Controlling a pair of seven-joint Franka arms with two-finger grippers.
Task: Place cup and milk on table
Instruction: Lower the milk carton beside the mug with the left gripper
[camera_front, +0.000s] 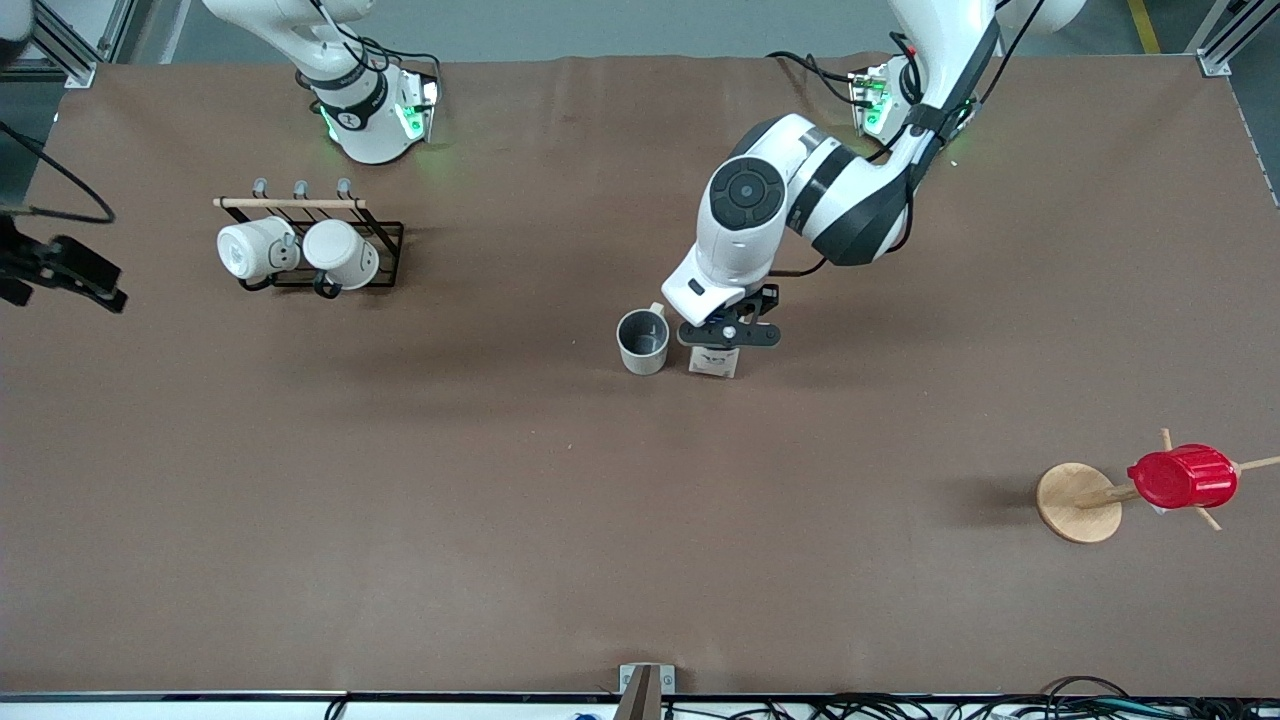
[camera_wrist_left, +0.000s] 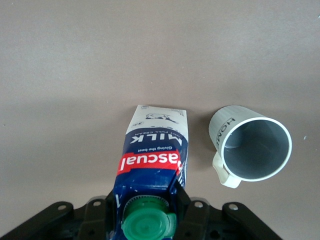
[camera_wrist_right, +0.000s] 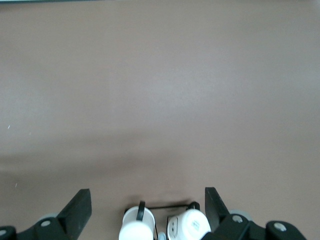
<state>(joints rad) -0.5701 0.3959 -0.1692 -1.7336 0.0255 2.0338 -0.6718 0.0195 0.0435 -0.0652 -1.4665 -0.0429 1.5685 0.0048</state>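
Brown table (camera_front: 500, 480), left gripper (camera_front: 729, 338) pinching milk (camera_wrist_left: 154, 155) beside cup (camera_wrist_left: 250, 146), right gripper (camera_wrist_right: 148, 212) spread, moving high up near white mugs (camera_front: 297, 250) on rack (camera_front: 385, 240), red cup (camera_front: 1182, 477) well apart.

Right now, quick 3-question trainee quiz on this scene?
1. True or false: the cup stands upright on the table.
2. What does the left end effector grip?
A. red cup
B. milk
C. white mug
3. Fill in: the right end effector is open high up near the ____ holding two white mugs.

Key: 1 true; 2 B; 3 rack.
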